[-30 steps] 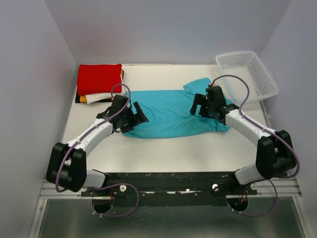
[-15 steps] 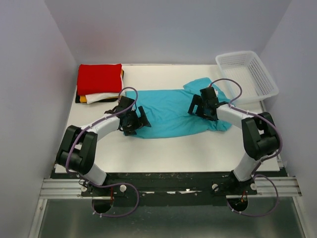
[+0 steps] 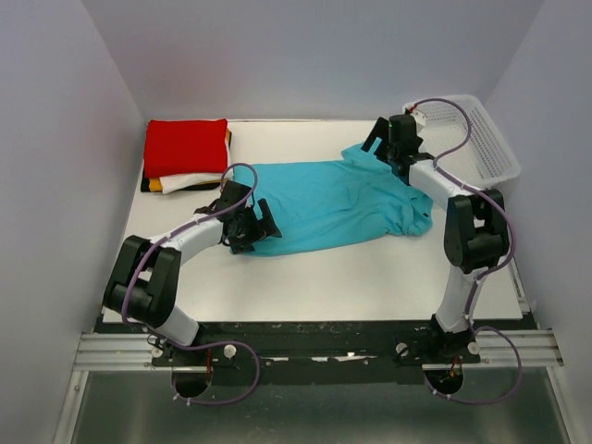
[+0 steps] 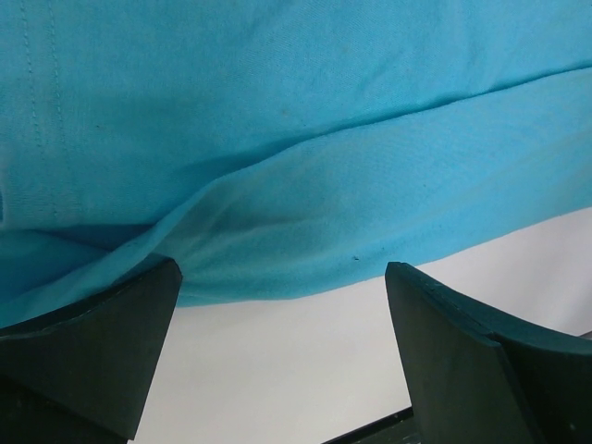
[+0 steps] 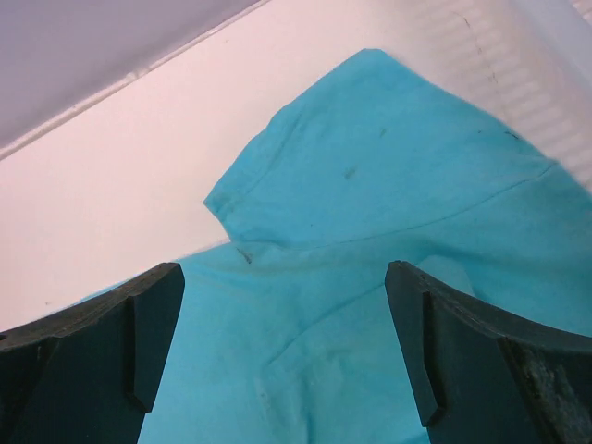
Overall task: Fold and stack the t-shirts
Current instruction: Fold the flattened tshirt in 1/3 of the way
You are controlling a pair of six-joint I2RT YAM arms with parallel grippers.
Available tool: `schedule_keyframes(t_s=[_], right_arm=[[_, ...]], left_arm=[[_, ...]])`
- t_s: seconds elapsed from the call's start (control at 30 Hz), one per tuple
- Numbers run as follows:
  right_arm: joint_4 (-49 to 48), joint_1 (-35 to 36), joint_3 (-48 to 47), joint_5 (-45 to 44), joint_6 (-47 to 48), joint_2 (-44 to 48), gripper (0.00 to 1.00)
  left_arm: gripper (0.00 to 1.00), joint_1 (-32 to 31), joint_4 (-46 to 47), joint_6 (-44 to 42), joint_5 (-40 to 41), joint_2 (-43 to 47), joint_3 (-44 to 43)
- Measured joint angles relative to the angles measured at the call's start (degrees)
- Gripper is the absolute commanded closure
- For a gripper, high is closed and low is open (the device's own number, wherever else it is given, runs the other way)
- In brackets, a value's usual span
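While the turquoise t-shirt point(image 3: 328, 205) lies spread for folding, your left claw point(image 3: 252, 222) and right claw point(image 3: 382, 139) hang wide, empty, at opposite ends.

T-shirt point(image 3: 328, 203) under the fingers point(image 4: 83, 342): plain turquoise-blue, no print. Fingers: black. Table point(image 3: 351, 277): white. Folded stack point(image 3: 185, 148) left of left fingers: red top; white, yellow-orange and black edges below. Basket point(image 3: 486, 148) beside right fingers: white mesh.
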State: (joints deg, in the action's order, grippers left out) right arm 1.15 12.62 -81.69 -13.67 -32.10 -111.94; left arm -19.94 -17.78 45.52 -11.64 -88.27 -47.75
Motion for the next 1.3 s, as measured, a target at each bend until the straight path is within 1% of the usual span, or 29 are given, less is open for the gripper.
schedule_keyframes(t_s=[0.07,0.13,0.3,0.37,0.43,0.57,0.6,0.63,0.8,0.87,0.9,0.93,1.0,1.03,1.1,1.13,1.2,1.3], right_arm=[[0.1,0.0,-0.3,0.5,1.1,0.9,0.0],[0.6,0.0,2.0,1.9,1.9,3.0,0.0],[7.0,0.0,14.4,4.1,1.9,13.3,0.0],[10.8,0.0,19.6,2.7,1.0,18.4,0.0],[15.4,0.0,23.1,0.5,-0.3,23.1,0.03],[20.5,0.0,28.1,-1.7,-2.8,29.9,0.25],[21.1,0.0,29.4,-1.8,-3.3,31.1,0.33],[21.4,0.0,30.7,-1.8,-3.7,31.8,0.36],[21.2,0.0,34.1,-1.5,-5.4,30.6,0.37],[20.8,0.0,34.1,-2.2,-5.9,29.4,0.43],[20.4,0.0,34.1,-2.9,-6.1,28.7,0.55],[20.2,0.0,34.1,-4.0,-6.4,27.8,0.64],[20.2,0.0,33.9,-6.6,-6.8,26.2,0.8],[20.3,0.0,33.8,-8.1,-6.8,25.4,0.87],[21.5,-0.3,32.7,-10.8,-6.6,23.9,0.96],[22.2,-0.5,31.8,-12.1,-6.0,23.3,0.99],[22.9,-1.2,29.7,-14.0,-3.6,22.3,0.99],[23.0,-2.6,25.6,-14.3,4.3,21.2,0.99]], left_arm=[[0.01,0.0,0.0,0.0,0.0,0.0,0.0],[0.01,0.0,0.0,-0.1,0.0,0.0,0.0],[0.02,0.0,-0.4,-0.3,0.3,0.2,0.0],[0.01,0.1,-0.9,-0.4,0.8,0.5,0.0],[0.01,0.1,-1.6,-0.6,1.5,0.7,0.0],[0.01,0.1,-1.7,-0.7,1.8,0.7,0.0],[0.01,0.1,-1.8,-0.7,1.8,0.7,0.0],[0.01,0.1,-1.8,-0.7,1.9,0.7,0.0],[0.02,0.1,-1.8,-0.7,1.9,0.7,0.0],[0.02,0.1,-1.8,-0.7,1.9,0.7,0.0],[0.02,0.1,-1.7,-0.8,1.9,0.7,0.0],[0.01,0.1,-1.7,-0.8,1.9,0.7,0.0],[0.01,0.3,-1.5,-0.8,1.7,0.7,0.2],[0.01,0.5,-1.4,-0.7,1.6,0.8,0.3],[0.01,0.8,-1.2,-0.8,1.3,0.9,0.5],[0.01,1.2,-1.0,-0.8,0.9,1.0,0.6],[0.02,1.5,-0.8,-0.7,0.4,1.0,0.7],[0.02,1.6,-0.8,-0.8,0.2,1.0,0.7]])
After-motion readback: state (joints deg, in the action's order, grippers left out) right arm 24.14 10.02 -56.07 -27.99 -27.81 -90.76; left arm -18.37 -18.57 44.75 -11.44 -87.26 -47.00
